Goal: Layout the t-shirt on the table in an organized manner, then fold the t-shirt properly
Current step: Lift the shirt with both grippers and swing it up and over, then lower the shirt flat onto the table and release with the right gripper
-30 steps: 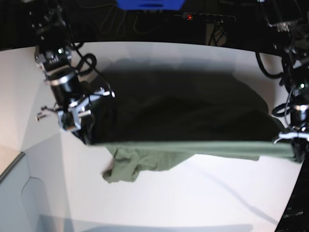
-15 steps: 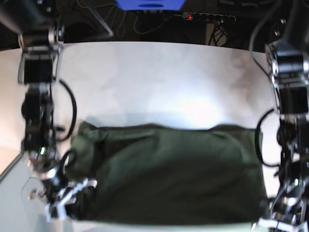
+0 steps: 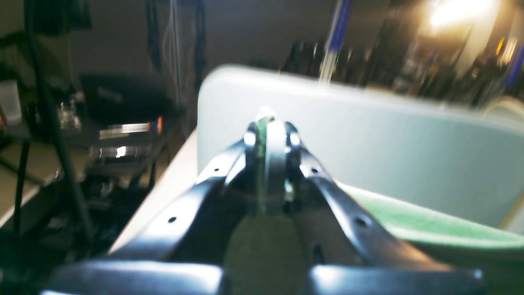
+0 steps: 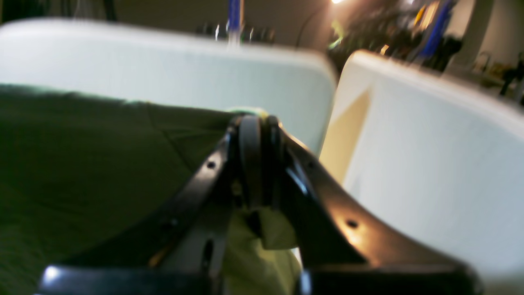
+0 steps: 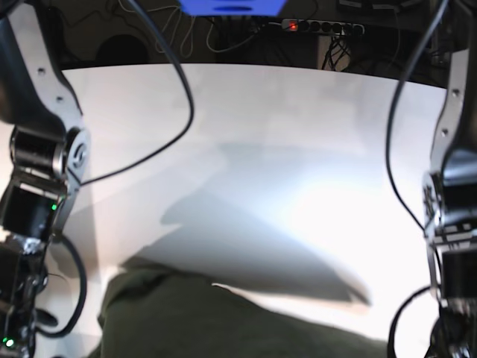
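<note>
Now the left gripper [image 3: 268, 123] is pinched closed on a thin edge of the t-shirt [image 3: 409, 217], green cloth showing between its fingertips [image 3: 278, 135] in the left wrist view. Likewise the right gripper [image 4: 256, 123] is clamped tight on the t-shirt [image 4: 82, 164], a pale green bunch of fabric hanging just below its closed tips. From the base view the t-shirt [image 5: 223, 321] fills the 6 o'clock part of the picture, its dark olive cloth spread low, with a grey shadow on the white tabletop [image 5: 261, 112] toward 12 o'clock of it. Both arms stand at 9 and 3 o'clock; their grippers lie below that picture's edge.
</note>
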{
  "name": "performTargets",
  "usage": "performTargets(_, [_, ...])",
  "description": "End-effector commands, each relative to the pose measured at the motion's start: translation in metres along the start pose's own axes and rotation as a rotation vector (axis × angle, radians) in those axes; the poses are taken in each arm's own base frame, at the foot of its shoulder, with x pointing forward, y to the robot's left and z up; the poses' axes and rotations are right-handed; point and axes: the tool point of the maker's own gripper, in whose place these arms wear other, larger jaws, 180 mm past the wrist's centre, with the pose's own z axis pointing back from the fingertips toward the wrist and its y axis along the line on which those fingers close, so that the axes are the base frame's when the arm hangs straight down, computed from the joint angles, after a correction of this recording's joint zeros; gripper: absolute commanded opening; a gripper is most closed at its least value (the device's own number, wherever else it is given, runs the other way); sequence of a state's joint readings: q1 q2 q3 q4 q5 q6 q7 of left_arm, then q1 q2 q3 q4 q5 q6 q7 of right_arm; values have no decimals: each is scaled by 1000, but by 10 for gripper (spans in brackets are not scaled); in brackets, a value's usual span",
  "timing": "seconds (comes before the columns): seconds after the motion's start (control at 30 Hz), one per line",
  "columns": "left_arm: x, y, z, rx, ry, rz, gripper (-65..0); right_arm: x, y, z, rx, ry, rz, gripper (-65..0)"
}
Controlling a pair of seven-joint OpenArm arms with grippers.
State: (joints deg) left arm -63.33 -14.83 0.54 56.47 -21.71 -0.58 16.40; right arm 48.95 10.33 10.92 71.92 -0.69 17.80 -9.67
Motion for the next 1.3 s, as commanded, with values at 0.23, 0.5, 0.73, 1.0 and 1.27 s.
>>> performTargets(0.23, [53,-13,11,-35,-149,-14,-648,42,-12,32,-42,-142,50,-650])
performTargets(0.5, [-89,27,102,-7,65,-90,-648,-69,33,132,31,83,52,-650])
performTargets(0.73, [-171,87,218,128,244,-83,-648,-137,72,232,66,248,-37,-650])
performTargets(1.0, [-213,163,349,377,418,-85,-649,-181,105,341,88,406,-133,-650])
performTargets(1.27, [-232,188,413,493,523,-82,-649,-189,145,419,172,497,-213,-650])
